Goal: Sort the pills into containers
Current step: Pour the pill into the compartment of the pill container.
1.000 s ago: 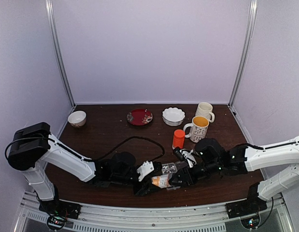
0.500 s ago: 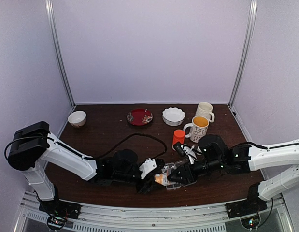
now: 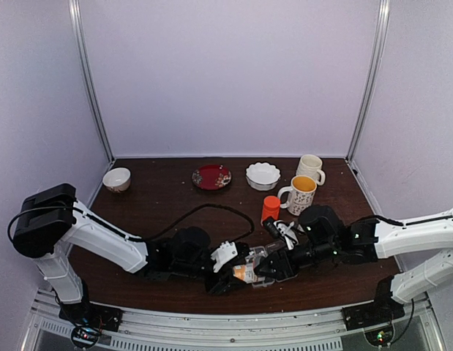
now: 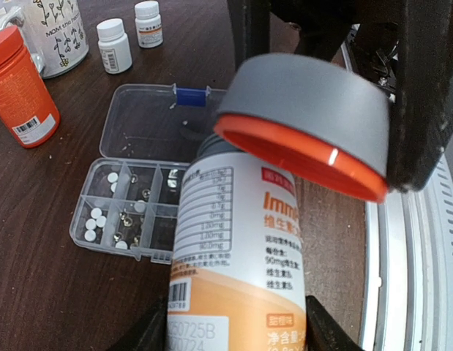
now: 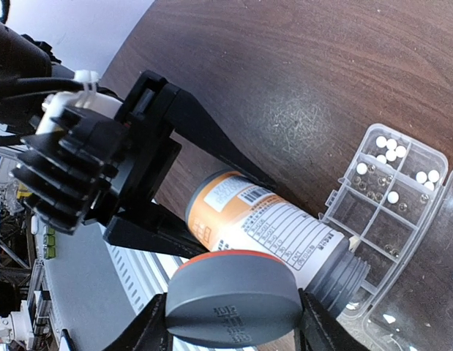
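Note:
My left gripper (image 4: 237,330) is shut on the body of an orange-and-white labelled bottle (image 4: 241,248), which lies tilted over the near edge of the clear pill box (image 4: 87,238). The bottle's grey threaded neck (image 5: 343,274) is bare. My right gripper (image 5: 233,316) is shut on the grey cap with an orange rim (image 5: 233,296), held off the neck beside the bottle. The box's lid (image 4: 149,131) is open. White pills (image 4: 94,219) lie in the left compartments and also show in the right wrist view (image 5: 391,150). In the top view both grippers meet at the table's front (image 3: 255,270).
An orange bottle (image 3: 270,208) and two mugs (image 3: 301,194) stand behind the box. Two small white bottles (image 4: 114,45) stand beyond it. A white bowl (image 3: 263,175), red plate (image 3: 211,176) and small bowl (image 3: 116,178) sit at the back. A black cable (image 3: 204,210) loops behind the left arm.
The right gripper has drawn slightly right with the cap, and the left gripper with the bottle has shifted a little right. Almost nothing moved in the last half second.

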